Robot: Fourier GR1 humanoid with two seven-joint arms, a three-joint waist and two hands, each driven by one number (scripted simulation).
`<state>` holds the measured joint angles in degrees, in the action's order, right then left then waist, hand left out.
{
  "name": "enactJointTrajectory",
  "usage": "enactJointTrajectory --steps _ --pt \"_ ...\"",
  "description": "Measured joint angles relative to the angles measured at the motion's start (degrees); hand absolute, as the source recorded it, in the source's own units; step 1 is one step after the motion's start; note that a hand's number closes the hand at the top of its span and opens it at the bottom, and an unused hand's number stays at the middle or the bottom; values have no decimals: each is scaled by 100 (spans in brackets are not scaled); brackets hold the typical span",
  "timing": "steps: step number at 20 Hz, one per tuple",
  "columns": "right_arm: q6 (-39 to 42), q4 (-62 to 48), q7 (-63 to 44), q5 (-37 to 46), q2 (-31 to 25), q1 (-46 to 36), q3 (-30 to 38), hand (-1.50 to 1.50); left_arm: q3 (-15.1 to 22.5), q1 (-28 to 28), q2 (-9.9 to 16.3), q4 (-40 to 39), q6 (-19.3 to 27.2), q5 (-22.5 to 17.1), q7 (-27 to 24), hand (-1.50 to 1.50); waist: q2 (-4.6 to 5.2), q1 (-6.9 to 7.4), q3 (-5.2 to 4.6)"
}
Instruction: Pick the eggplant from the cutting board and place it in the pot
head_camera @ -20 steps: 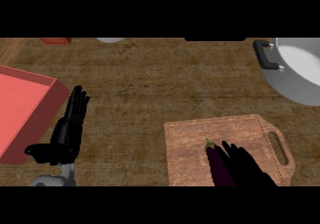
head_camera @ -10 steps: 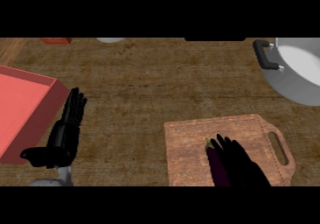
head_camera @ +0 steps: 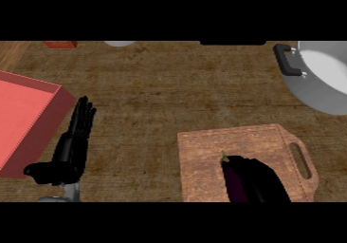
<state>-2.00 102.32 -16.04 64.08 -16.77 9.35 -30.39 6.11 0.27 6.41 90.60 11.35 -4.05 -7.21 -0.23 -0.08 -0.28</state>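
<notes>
A dark purple eggplant [head_camera: 234, 181] with a green stem lies on the wooden cutting board [head_camera: 204, 152] at the lower right, stem pointing away from me. My right hand [head_camera: 266, 182] comes in from the lower edge and lies against the eggplant's right side with its fingers curled over it. The grey pot [head_camera: 324, 80] with a black handle [head_camera: 288, 60] stands at the upper right, well apart from the board. My left hand [head_camera: 73, 144] rests open at the lower left, fingers straight and pointing up.
A red tray [head_camera: 22, 118] lies at the left edge, close beside my left hand. At the far edge sit a small red object [head_camera: 61, 44] and a white one [head_camera: 120, 43]. Brown counter [head_camera: 169, 95] stretches between the board and the pot.
The right hand's fingers, stretched out over the board before, have curled in and the eggplant now shows at the hand's left. The left hand has shifted slightly.
</notes>
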Motion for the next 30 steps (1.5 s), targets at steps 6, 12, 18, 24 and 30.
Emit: enactJointTrajectory --steps 6,12,18,24,30 --pt "-310 -31 328 183 43 12 111 150 48 30 -120 209 63 159 165 0 -10 -5 -7" --pt "649 -1332 -394 -241 707 -1716 1061 150 108 -151 -142 159 -55 153 155 0 85 269 4" --pt "988 -3178 -904 -378 935 -3821 2076 150 163 -191 -161 9 -166 146 51 0 138 425 22" --pt "-79 -4531 -864 -8 1086 -5178 2456 150 120 -151 -190 11 -106 171 51 0 101 303 29" --pt "-852 -4936 -1286 570 1175 -6010 2512 150 74 -50 -178 138 -47 207 134 0 57 182 28"
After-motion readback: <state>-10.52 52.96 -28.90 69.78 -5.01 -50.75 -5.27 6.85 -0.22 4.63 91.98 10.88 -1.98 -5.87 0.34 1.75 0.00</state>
